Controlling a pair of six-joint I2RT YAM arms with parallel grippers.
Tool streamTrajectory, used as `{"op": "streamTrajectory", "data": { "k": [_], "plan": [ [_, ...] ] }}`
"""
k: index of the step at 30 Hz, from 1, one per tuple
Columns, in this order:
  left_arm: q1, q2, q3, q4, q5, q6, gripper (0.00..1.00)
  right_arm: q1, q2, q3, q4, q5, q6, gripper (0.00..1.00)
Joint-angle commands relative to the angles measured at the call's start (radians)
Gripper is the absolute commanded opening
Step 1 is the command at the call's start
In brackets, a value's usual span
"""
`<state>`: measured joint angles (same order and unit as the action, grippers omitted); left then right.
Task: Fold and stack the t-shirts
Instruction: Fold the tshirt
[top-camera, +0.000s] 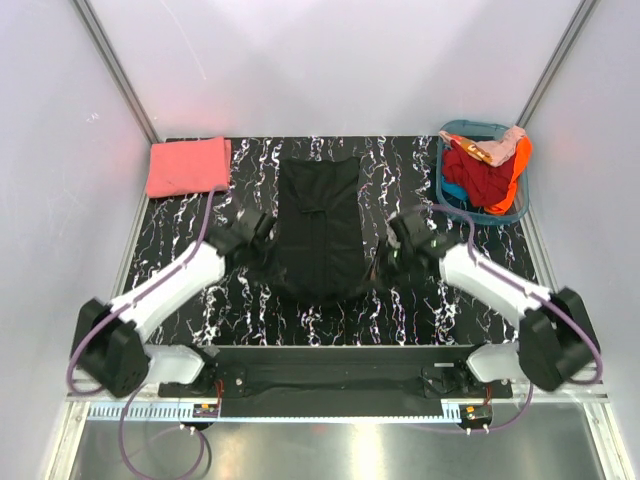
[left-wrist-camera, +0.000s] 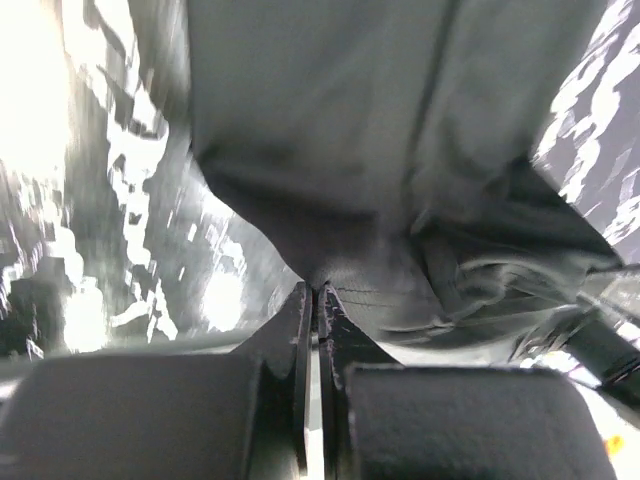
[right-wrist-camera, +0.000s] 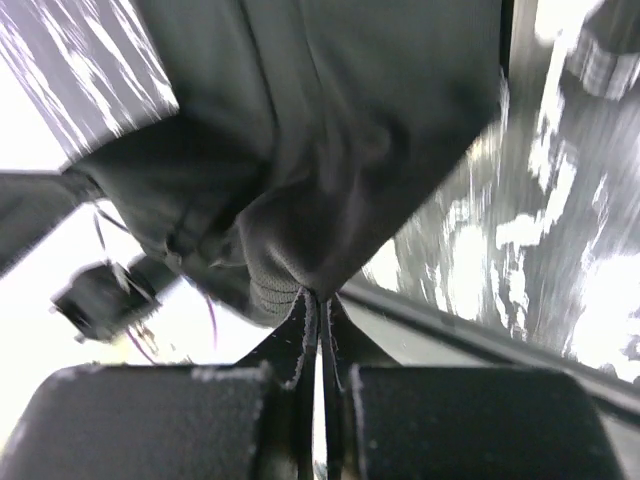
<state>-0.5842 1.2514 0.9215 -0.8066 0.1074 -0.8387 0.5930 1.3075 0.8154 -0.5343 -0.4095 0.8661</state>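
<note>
Two robot arms work a black t-shirt (top-camera: 318, 215) at the middle of a marbled counter (top-camera: 400, 160), the shirt lying as a long narrow strip that runs from the near edge toward the far edge. The left arm (top-camera: 170, 285) has its jaws closed tight on a pinch of black cloth at the strip's near left corner, and the right arm (top-camera: 490, 280) has its jaws closed just as tight on the near right corner. Both wrist views show the fabric (left-wrist-camera: 380, 130) bunched and drawn up from the point of each grip. A coral-pink t-shirt (top-camera: 187, 166) sits folded at the far left corner, and a teal basket (top-camera: 470, 127) of red and orange garments stands at the far right corner.

The step in hand appears to be the cross fold, bringing the near end over toward the far end. To do it well, both arms should rise together and keep level, so that the hem stays straight and the earlier lengthwise folds do not spill open. The cloth between the two grips wants a light tension, not a hard pull. The hem should travel low over the strip and settle square on the far end before either grip lets go, leaving a compact bundle fit to stack with the pink shirt
</note>
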Motion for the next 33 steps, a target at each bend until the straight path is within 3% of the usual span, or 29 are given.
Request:
{"op": "streamTrajectory", "data": {
  "k": [1,8,14,23,33],
  "plan": [
    [0.044,0.104,0.176,-0.051,-0.06,0.127,0.0,-0.093,0.103,0.175,-0.096,-0.006,-0.14,0.0],
    [0.19,0.362,0.431,-0.046,0.009,0.24,0.01,-0.199,0.399,0.583,-0.237,-0.04,-0.34,0.0],
    [0.251,0.593,0.638,-0.072,0.067,0.319,0.01,-0.242,0.616,0.781,-0.266,-0.078,-0.41,0.0],
    [0.305,0.741,0.772,-0.063,0.133,0.328,0.01,-0.263,0.87,1.103,-0.371,-0.14,-0.495,0.0],
    [0.343,0.85,0.885,-0.06,0.181,0.322,0.03,-0.297,0.993,1.254,-0.406,-0.175,-0.495,0.0]
  ]
}}
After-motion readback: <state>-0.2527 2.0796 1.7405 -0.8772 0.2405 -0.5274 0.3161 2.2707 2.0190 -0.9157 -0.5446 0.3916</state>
